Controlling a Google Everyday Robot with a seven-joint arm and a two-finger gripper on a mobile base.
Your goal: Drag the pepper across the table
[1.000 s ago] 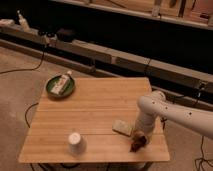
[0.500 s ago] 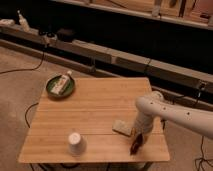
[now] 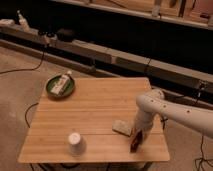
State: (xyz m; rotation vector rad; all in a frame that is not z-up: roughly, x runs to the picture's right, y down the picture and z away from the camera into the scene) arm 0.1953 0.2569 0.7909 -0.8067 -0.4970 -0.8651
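The small dark red pepper (image 3: 134, 143) lies on the light wooden table (image 3: 95, 110) near its front right edge. My gripper (image 3: 137, 134) reaches down from the white arm on the right and sits right on top of the pepper's upper end, hiding part of it. A pale tan sponge-like block (image 3: 122, 127) lies just left of the gripper, close to the pepper.
A white cup (image 3: 75, 143) stands near the table's front left. A green plate (image 3: 60, 87) holding a small white item sits at the back left corner. Cables run on the floor to the left, and a dark shelf stands behind.
The gripper and the pepper have barely moved along the front part of the table. The sponge block, cup and plate have not moved.
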